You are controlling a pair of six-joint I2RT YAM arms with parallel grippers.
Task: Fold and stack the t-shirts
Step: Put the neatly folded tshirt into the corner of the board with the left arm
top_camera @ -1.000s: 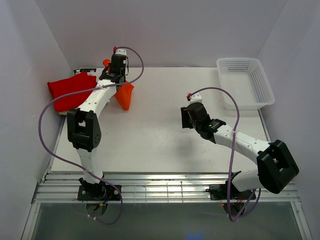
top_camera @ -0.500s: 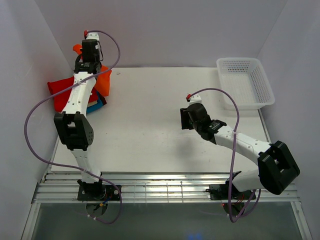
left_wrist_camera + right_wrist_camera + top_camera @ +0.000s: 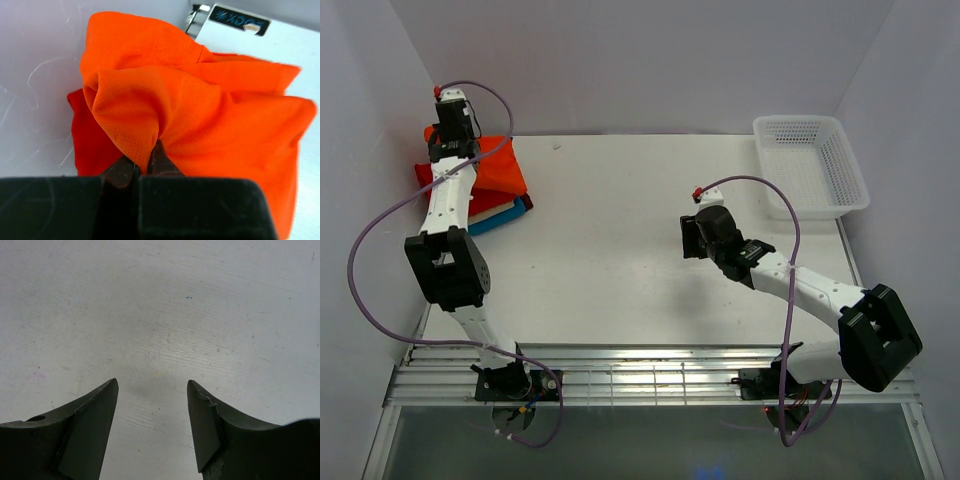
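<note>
Left wrist view showed the left gripper [image 3: 145, 162] clamped on a bunched fold of the orange t-shirt [image 3: 200, 115]. The shirt lay over the folded stack [image 3: 505, 215] at the table's [image 3: 150, 300] far-left corner. The right gripper [image 3: 152, 385] hung above the table, jaws apart and empty.

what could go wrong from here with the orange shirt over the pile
1. The left gripper pinches the orange t-shirt in a bunched fold. Let go like this, it may land crumpled rather than flat.
2. The stack underneath looks uneven, with the red t-shirt sticking out sideways, so the orange one could slide off.
3. The right gripper hangs open over the table, likely too far away to steady anything.
</note>
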